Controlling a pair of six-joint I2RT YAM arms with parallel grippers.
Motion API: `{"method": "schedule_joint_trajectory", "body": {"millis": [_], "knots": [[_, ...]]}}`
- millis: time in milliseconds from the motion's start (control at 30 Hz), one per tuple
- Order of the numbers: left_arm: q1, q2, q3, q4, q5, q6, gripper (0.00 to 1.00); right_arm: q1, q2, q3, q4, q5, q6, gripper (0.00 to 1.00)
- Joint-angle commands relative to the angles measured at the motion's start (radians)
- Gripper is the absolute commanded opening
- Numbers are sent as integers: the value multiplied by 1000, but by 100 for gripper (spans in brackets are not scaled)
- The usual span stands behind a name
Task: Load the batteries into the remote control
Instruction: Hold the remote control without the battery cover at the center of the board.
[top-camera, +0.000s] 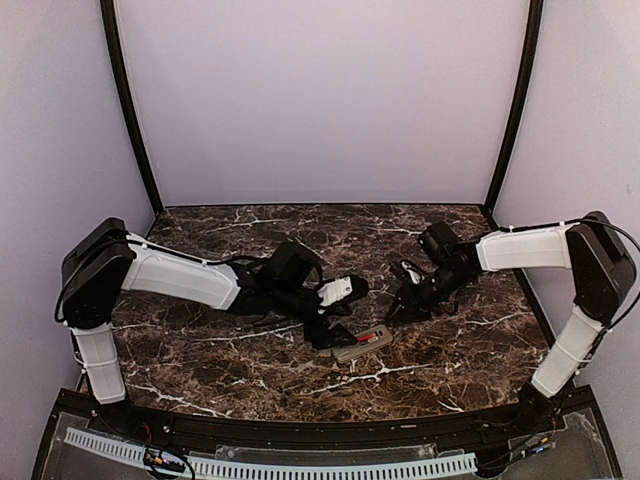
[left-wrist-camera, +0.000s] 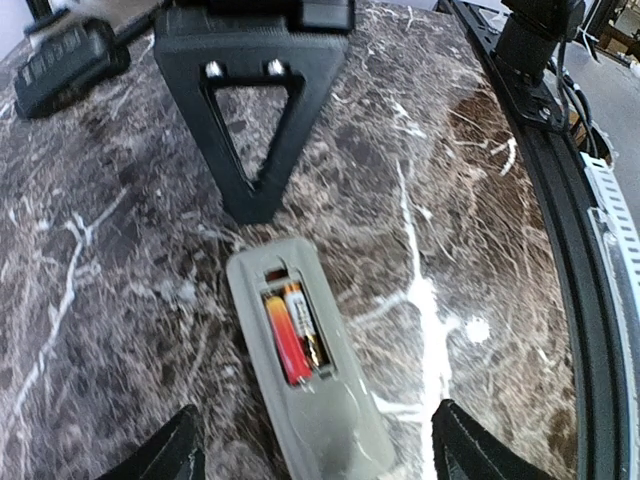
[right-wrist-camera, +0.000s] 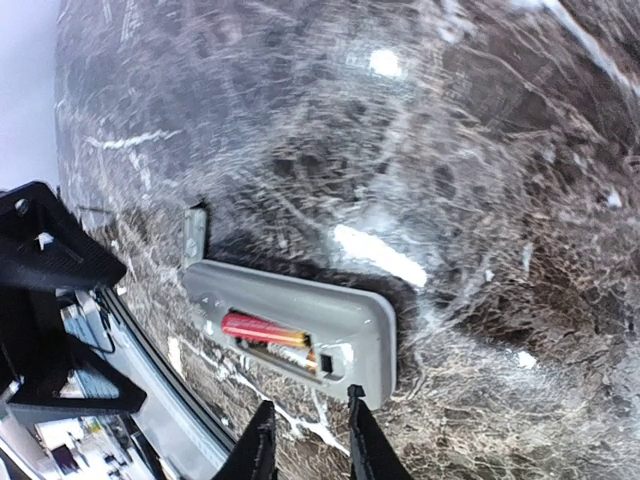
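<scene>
The remote control (top-camera: 360, 344) lies grey back up on the dark marble table (top-camera: 230, 360), its battery recess uncovered. Two batteries (left-wrist-camera: 292, 333) lie side by side inside the recess, a red one (right-wrist-camera: 262, 328) and a paler one (right-wrist-camera: 292, 351) beside it. My left gripper (left-wrist-camera: 320, 455) stands open wide, one fingertip (left-wrist-camera: 175, 450) on each side of the remote's near end, touching nothing. My right gripper (right-wrist-camera: 312, 448) hovers just off the remote's long edge, its fingers a narrow gap apart and empty. Its black triangular finger (left-wrist-camera: 250, 120) shows beyond the remote's far end.
A small grey flat piece (right-wrist-camera: 194, 236) sits at one end of the remote. The black front rail (left-wrist-camera: 590, 250) runs along the table's near edge, close to the remote. Pale walls (top-camera: 320, 100) enclose the table at the back and sides.
</scene>
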Motion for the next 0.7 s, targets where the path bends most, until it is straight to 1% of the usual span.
{"method": "schedule_joint_trajectory", "body": {"millis": [0,67,233,367,500,667], "knots": [[-7,-127,-133,-39,-59,-49,80,22,-65,-3,66,-52,13,16],[-26,-137,-154,-62,-107,-40,84,56,-63,-16,127,-90,44,11],[-87,-98,-146,-77,-257,-17,87,122,-15,-8,207,-111,118,0],[-92,-66,-167,12,-316,-41,87,138,20,-6,247,-112,157,0],[-92,-34,-162,33,-328,-59,87,146,53,3,268,-114,170,0],[-92,-18,-197,94,-334,-73,86,156,96,12,300,-130,186,0]]}}
